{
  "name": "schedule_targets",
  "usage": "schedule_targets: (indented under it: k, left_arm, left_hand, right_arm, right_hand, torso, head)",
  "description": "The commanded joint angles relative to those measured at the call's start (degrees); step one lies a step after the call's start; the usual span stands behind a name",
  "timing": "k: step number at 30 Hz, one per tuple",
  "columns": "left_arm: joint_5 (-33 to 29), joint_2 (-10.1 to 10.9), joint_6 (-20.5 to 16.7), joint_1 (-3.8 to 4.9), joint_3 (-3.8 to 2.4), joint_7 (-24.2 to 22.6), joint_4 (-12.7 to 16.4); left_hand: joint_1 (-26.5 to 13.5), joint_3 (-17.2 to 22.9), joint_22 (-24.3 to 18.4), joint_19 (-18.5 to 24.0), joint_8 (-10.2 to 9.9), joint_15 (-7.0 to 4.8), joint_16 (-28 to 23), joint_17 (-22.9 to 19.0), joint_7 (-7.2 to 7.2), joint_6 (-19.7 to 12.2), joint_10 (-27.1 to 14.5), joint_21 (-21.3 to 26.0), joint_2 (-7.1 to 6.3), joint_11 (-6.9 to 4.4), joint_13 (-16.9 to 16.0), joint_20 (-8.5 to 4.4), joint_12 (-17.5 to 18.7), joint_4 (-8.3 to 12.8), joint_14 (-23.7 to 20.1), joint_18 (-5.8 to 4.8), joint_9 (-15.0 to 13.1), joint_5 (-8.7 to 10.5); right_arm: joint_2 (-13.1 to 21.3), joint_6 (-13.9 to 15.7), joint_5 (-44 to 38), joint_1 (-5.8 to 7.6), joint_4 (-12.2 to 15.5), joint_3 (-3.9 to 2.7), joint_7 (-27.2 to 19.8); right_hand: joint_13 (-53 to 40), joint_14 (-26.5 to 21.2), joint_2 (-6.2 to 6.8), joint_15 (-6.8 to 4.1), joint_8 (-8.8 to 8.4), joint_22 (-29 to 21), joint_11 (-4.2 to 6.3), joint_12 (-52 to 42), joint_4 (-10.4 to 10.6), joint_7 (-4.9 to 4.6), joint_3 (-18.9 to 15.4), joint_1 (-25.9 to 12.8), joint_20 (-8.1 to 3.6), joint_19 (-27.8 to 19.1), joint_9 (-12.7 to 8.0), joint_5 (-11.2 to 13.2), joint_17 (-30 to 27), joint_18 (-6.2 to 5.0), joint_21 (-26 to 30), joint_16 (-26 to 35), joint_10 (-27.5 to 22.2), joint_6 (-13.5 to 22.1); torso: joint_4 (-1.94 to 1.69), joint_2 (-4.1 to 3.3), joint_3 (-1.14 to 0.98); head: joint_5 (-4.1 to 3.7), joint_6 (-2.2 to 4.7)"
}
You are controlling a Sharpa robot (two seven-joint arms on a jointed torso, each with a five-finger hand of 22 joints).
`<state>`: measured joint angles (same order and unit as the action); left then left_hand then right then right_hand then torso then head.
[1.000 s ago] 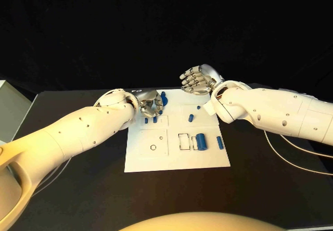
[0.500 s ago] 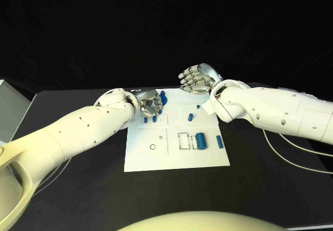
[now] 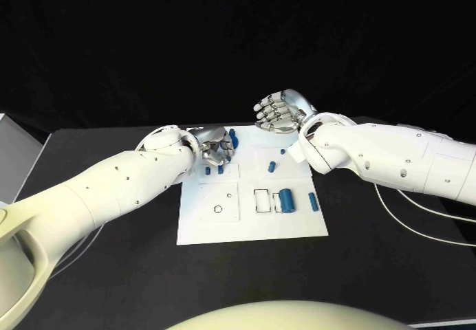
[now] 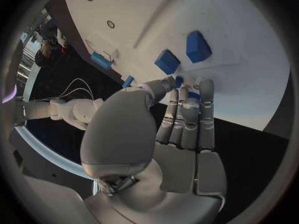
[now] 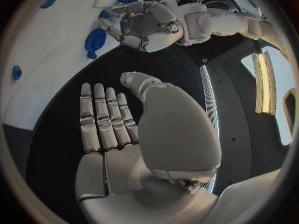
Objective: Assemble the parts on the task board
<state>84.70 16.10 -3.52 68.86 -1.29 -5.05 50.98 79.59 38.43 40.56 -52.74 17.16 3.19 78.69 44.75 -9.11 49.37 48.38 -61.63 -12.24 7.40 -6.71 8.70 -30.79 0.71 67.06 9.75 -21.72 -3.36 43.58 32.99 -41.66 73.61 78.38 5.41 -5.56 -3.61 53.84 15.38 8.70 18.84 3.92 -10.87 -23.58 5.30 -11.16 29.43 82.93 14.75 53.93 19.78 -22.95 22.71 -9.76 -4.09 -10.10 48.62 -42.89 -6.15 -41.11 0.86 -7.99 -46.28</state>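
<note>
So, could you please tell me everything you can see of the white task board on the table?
The task board is a flat white rectangular plate, matte like plastic, lying on the black table. It carries shallow square outlines, two small round holes and a few slots. Small blue parts lie or stand on it, mostly on its far half and right side. The left hand hovers over its far left corner; whether it touches the board is unclear. The right hand is raised beyond its far edge.

The left hand (image 3: 213, 147) is now seen slightly nearer the far left corner of the task board (image 3: 252, 230) than a second ago, its fingers bent over the blue parts (image 3: 213, 170) there. The right hand (image 3: 278, 112) is still raised above the board's far edge, palm up, fingers loosely curled, nothing held.
</note>
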Motion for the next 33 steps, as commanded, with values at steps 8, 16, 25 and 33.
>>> schedule_targets:
  k: [8,16,25,33]
  left_arm:
    - [-0.22,-0.72,0.98,-0.03,0.00,0.17,-0.54]
    - [-0.22,-0.76,2.57,-0.04,0.00,1.59,-0.98]
    - [-0.22,-0.86,3.78,-0.06,0.04,2.11,-1.25]
    - [-0.22,-1.03,3.40,-0.17,0.12,1.61,-1.46]
  left_hand:
    - [0.14,0.60,0.30,-0.35,-0.57,-0.11,0.91,1.08,-0.35,1.18,1.55,-0.67,0.69,-0.28,0.19,-0.14,0.23,0.07,1.35,0.93,0.08,0.01]
    - [0.23,0.77,0.40,-0.43,-0.72,-0.18,1.14,1.33,-0.49,1.36,1.78,-0.86,0.80,-0.34,0.27,-0.22,0.41,0.17,1.62,0.93,0.14,0.01]
    - [0.21,0.88,0.62,-0.52,-1.01,-0.16,1.33,1.18,-0.74,1.67,1.86,-1.15,0.85,-0.29,0.44,-0.25,0.87,0.28,1.71,0.88,0.27,0.03]
    - [0.28,0.99,2.39,-1.89,-1.07,-0.44,2.11,2.64,-0.61,2.83,3.50,-2.48,1.19,-0.66,0.36,-0.41,0.85,0.49,2.92,0.57,0.30,0.04]
  right_arm:
    - [-0.16,-0.02,-0.13,0.12,0.10,-0.04,-0.64]
    - [-0.13,-0.07,-0.09,0.13,0.06,-0.04,-0.66]
    - [-0.19,-0.14,-0.06,0.13,0.06,-0.04,-0.69]
    - [-0.30,-0.18,-0.03,0.13,0.09,-0.04,-0.74]
  right_hand:
    - [0.02,0.14,-0.16,0.09,-0.04,-0.05,-0.19,0.20,0.21,-2.99,0.17,-0.60,0.26,0.10,-0.09,-0.37,-0.09,-0.73,0.05,0.37,-0.04,-0.33]
    - [0.01,0.18,-0.19,0.08,-0.05,-0.05,-0.17,0.30,0.23,-2.97,0.23,-0.80,0.27,0.08,-0.13,-0.52,-0.16,-0.74,0.06,0.46,0.06,-0.41]
    - [0.00,0.19,-0.20,0.08,-0.04,-0.05,-0.16,0.32,0.24,-2.96,0.25,-0.86,0.28,0.08,-0.14,-0.54,-0.19,-0.74,0.06,0.48,0.11,-0.46]
    - [0.00,0.21,-0.21,0.07,-0.03,-0.05,-0.15,0.33,0.24,-2.96,0.27,-0.90,0.28,0.08,-0.14,-0.56,-0.20,-0.75,0.06,0.50,0.15,-0.50]
  torso:
    - [-0.02,0.01,0.04]
    - [-0.08,0.07,0.07]
    - [-0.03,0.02,0.09]
    - [0.00,-0.03,0.06]
  head:
    - [-0.25,-0.19]
    - [-0.36,-0.37]
    - [-0.40,-0.45]
    - [-0.43,-0.49]
